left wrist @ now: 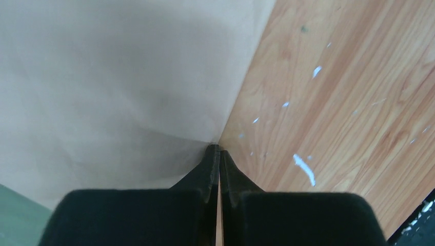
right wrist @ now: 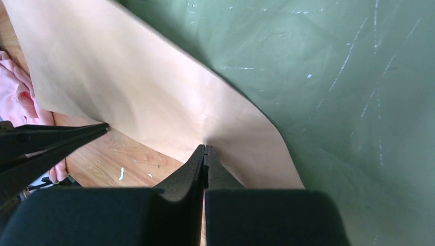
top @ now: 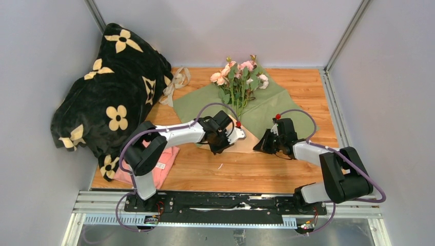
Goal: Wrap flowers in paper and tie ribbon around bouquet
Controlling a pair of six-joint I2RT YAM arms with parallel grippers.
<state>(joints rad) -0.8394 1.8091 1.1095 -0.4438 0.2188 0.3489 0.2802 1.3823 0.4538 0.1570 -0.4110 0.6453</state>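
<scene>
Left gripper: jaws clenched tip to tip, pinching the edge of the paper at the centre of the left wrist view. The peach side fills the upper left, creases run into the tips, and a sliver of the green side shows at lower left. Bare wooden table with white flecks on the right.

Right gripper: jaws clenched too, nipping the peach edge of the paper at lower centre of the right wrist view. The peach flap is turned up there, and the olive green side fills the upper right. The left gripper's closed fingers poke in from the left edge, near the same peach flap, apart from the right tips. Pink cloth at far left.

Top view: both grippers at mid-frame, side by side on the paper's near edge, with a peach strip showing between them. The rest of the paper lies green side up toward upper centre. The flowers lie on it, heads toward the top, stems pointing at the grippers, unwrapped. The ribbon is bunched just left of the paper, against the black blanket at upper left. The pink cloth is at lower left, partly under the left arm.
</scene>
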